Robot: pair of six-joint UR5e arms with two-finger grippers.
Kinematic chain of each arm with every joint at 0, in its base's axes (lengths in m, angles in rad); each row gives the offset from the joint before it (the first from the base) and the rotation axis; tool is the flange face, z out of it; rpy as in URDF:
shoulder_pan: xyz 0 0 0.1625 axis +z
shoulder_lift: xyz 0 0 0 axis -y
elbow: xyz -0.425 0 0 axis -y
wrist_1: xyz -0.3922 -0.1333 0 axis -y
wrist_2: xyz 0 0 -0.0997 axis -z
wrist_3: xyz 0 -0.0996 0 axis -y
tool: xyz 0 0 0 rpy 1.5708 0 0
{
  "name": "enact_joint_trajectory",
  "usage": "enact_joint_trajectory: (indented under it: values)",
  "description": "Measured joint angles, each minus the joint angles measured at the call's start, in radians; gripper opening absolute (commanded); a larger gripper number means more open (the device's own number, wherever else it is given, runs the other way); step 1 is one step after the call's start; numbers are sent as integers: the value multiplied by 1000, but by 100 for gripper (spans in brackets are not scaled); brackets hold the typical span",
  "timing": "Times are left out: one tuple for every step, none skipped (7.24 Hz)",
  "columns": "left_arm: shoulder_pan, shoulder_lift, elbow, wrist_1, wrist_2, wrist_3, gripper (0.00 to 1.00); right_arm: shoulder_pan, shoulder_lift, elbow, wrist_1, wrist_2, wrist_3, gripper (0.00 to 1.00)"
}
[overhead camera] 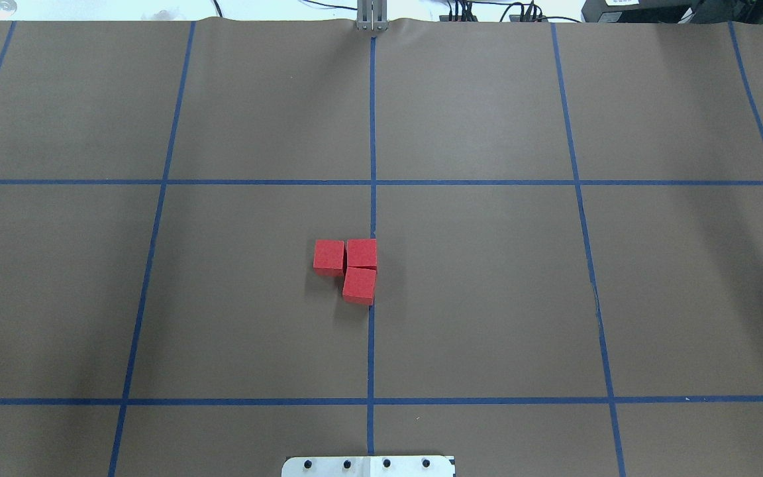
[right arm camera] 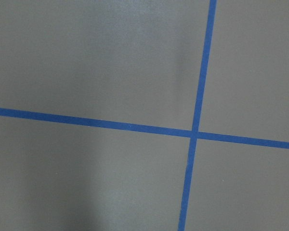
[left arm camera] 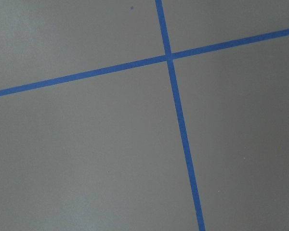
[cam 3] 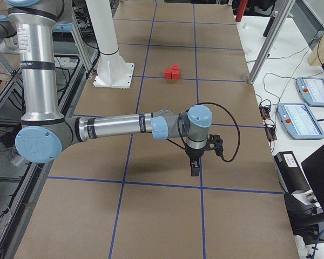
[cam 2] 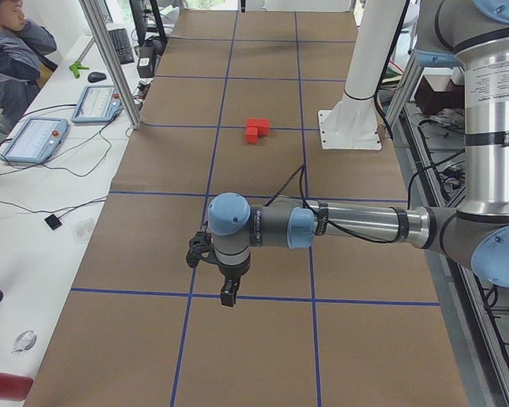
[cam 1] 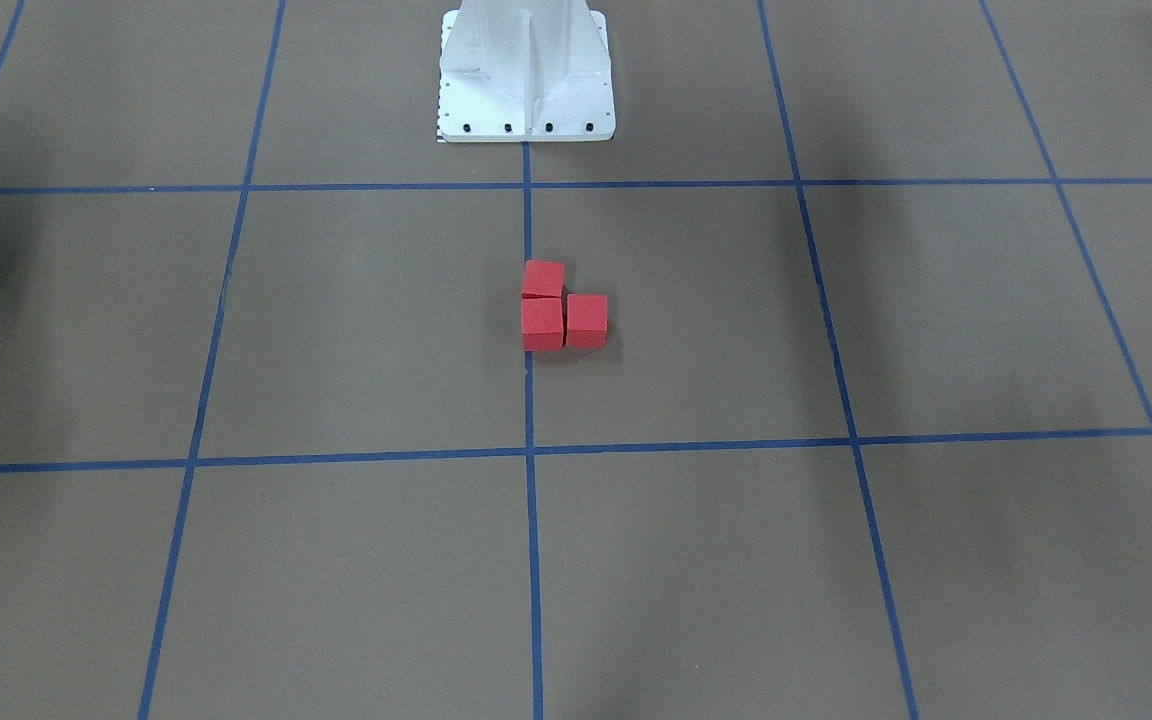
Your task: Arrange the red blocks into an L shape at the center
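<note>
Left claw (cam 2: pixel 227 298), right claw (cam 3: pixel 195 171): can't tell if spread; red blocks (overhead camera: pixel 348 268) in L at ctr (overhead camera: pixel 398 265).

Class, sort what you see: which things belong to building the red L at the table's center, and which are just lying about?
Belong to the job: red blocks, middle tape line, left gripper, right gripper.

Just lying about: white base, tablets on the side bench, person.

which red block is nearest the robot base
The red block alone in the near row; the corner block and left block sit side by side beyond.
</note>
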Motion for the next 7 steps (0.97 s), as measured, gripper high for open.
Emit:
enact_joint_trajectory:
  values:
    - [0,0,0,0,0,0,100,26,-20,1,0,8,-38,99]
    - [0,1,-1,0,1,0,100,39,-32,1,0,22,-58,99]
    - [0,1,-1,0,1,0,100,43,-39,1,0,31,-65,99]
    - [0,1,-1,0,1,0,100,44,-41,1,0,35,-67,99]
    - [0,1,-1,0,1,0,100,44,-42,1,1,36,-67,100]
    - [0,1,-2,0,1,0,100,44,-42,2,1,35,-67,99]
    - [0,1,-2,0,1,0,100,44,-43,1,1,35,-67,100]
